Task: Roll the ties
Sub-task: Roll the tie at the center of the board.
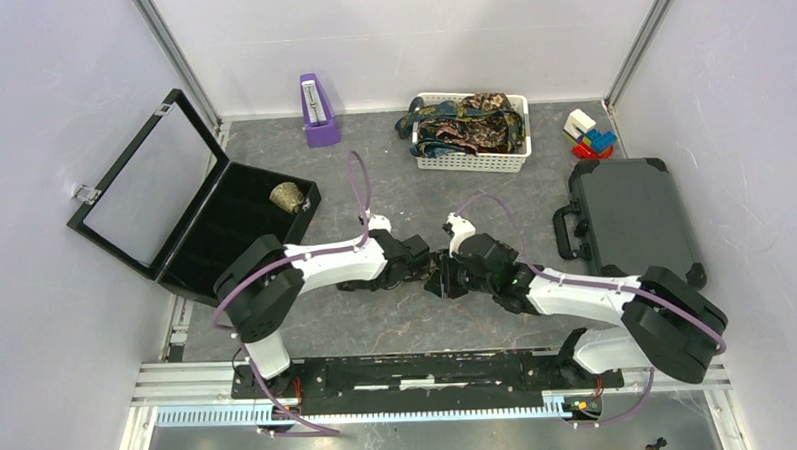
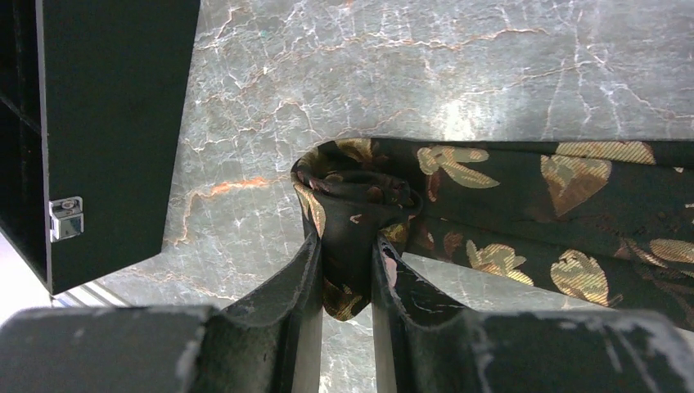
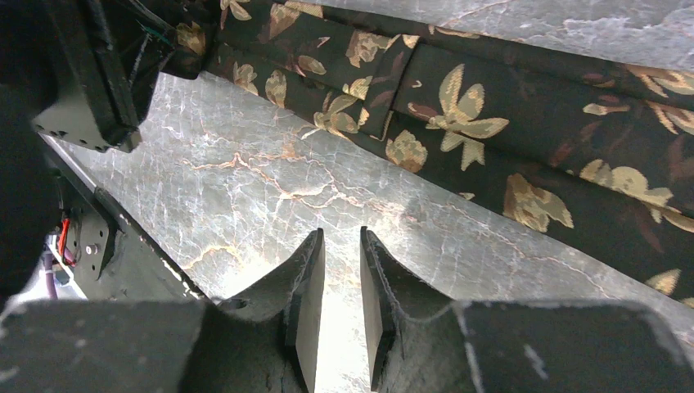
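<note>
The grey marbled bench (image 1: 393,185) carries a dark, gold-flowered tie (image 2: 524,196) near its middle. The left tool (image 2: 346,250) is clenched on its rolled end (image 2: 352,184). The right tool (image 3: 341,237), jaws a little parted, grasps nothing beside the flat length. If that length is not guided, the roll may go crooked or loosen.

left jaws: pinching rolled tie (image 2: 353,196) end | rest trails right
</note>
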Action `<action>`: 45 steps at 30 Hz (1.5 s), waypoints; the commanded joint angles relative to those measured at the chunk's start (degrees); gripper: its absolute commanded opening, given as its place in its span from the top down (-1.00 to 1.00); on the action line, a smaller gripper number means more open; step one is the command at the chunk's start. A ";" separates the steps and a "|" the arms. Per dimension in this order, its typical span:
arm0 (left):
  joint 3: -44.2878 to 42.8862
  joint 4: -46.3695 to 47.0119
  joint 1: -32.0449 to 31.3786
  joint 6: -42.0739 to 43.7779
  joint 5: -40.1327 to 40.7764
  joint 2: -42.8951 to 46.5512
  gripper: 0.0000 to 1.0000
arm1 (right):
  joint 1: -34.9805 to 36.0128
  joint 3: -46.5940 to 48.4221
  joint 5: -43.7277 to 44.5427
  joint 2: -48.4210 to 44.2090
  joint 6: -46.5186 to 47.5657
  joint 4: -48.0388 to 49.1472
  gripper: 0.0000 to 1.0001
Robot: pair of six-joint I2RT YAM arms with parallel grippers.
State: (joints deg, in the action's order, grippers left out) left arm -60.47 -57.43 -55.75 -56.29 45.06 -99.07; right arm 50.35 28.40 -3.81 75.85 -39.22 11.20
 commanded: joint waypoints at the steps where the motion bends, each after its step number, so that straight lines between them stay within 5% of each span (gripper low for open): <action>1: -3.54 -0.23 -1.01 -4.35 1.39 -4.36 0.95 | -0.81 -1.29 1.96 -3.91 0.85 -1.32 0.42; 10: -8.62 -0.15 -1.80 -3.51 0.04 -10.75 0.94 | -1.48 -2.44 2.50 -7.47 1.36 -3.03 0.41; 17: -9.19 3.79 -1.90 -1.75 -3.04 -12.13 0.57 | -1.61 -2.56 2.32 -8.06 1.49 -3.38 0.41; 45: -8.79 11.20 -1.86 3.47 -10.80 -4.07 -0.10 | -1.57 -0.64 2.68 -10.24 1.08 -5.22 0.42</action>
State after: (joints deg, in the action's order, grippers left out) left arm -68.99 -52.64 -57.34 -53.06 38.33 -106.74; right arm 48.62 26.15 -1.32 66.70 -38.70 5.45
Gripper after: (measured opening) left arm 0.527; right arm 0.291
